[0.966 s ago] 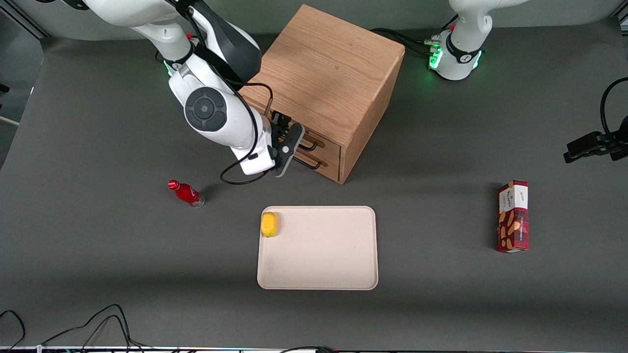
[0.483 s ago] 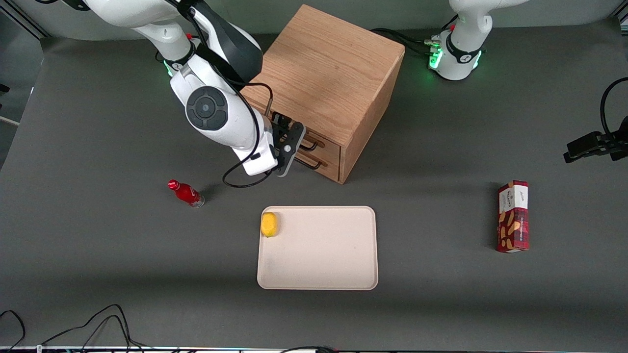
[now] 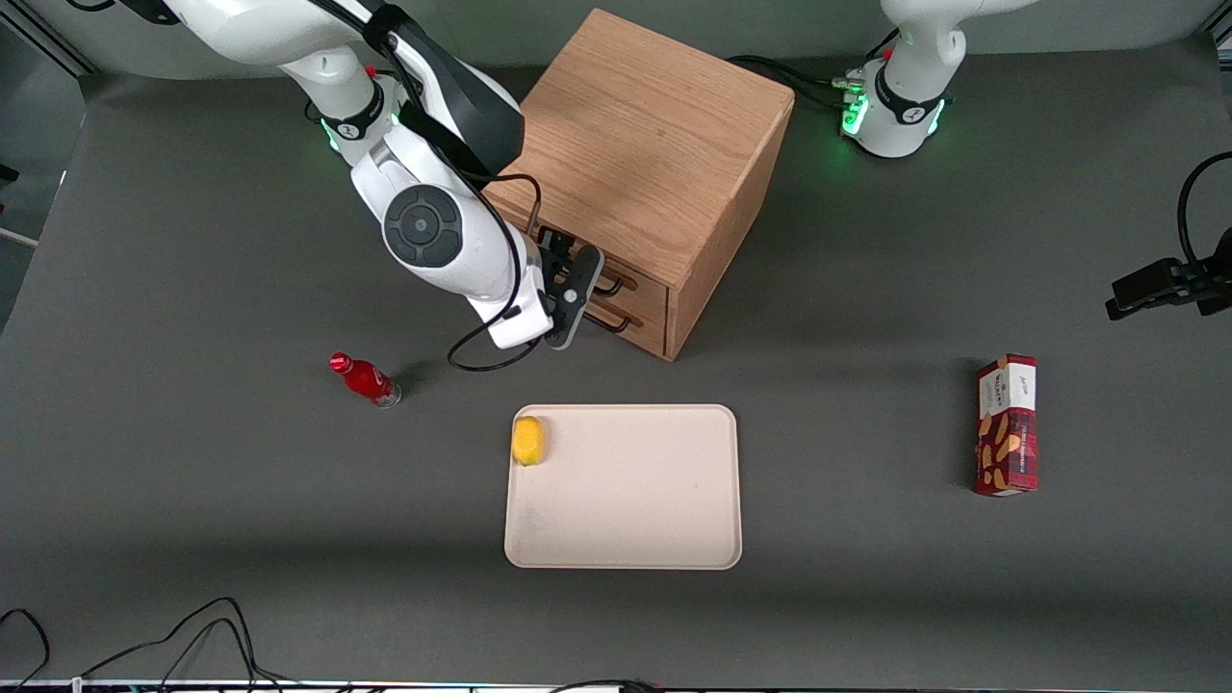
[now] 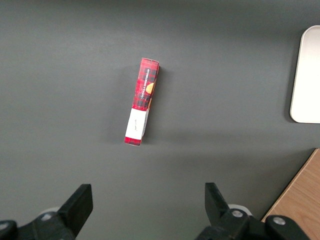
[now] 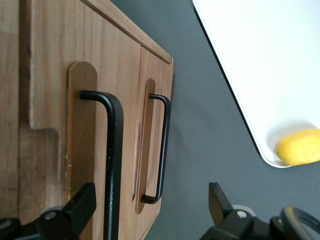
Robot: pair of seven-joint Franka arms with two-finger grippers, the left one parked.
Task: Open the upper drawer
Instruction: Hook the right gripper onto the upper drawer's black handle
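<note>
Dark grey surface [image 3: 192, 539] carries an oak cabinet [image 3: 645, 144]; its upper drawer [image 5: 50, 100] is shut, and my tool [image 5: 150, 210] hangs spread wide at its black handle [image 5: 114, 165], one finger [image 5: 80, 207] on each side. Nearer the camera lie a tray [image 3: 635, 520] with a lemon [image 3: 527, 440] and a red bottle [image 3: 366, 379].

End effector [image 5: 150, 212] open at the upper drawer's [image 5: 50, 100] handle [image 5: 114, 165]; lemon [image 5: 299, 146] on tray [image 5: 260, 60].
</note>
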